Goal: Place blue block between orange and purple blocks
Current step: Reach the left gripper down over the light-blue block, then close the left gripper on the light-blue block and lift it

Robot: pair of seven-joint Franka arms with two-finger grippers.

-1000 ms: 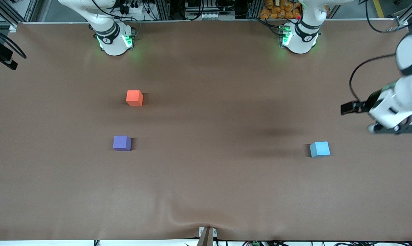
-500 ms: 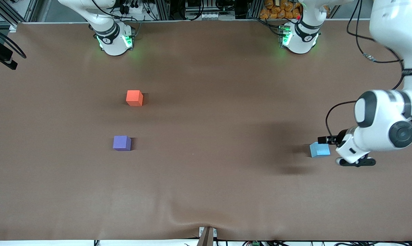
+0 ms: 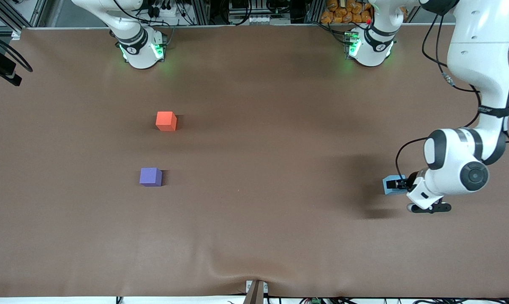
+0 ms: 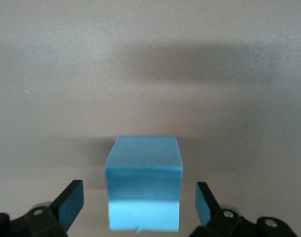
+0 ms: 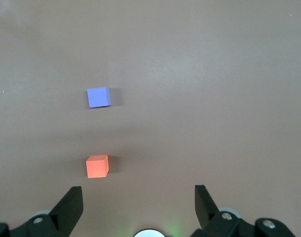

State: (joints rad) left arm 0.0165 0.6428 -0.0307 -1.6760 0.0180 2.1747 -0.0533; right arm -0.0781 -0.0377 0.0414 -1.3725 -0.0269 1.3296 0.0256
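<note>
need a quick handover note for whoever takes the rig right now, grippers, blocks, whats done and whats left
Left gripper: open, down at the blue block, one finger on each side, not closed on it.
Right gripper: open, holding nothing, waiting up high over the right arm's end of the table.
Orange block and purple block sit apart toward the right arm's end, purple nearer the front camera, with a free gap between them.
Done: approach to the blue block.
Left: close, lift, carry across, set it in that gap.

left end effector [image 4: 139,207] low, fingers spread; right end effector [image 5: 138,207] waits high, fingers spread.
</note>
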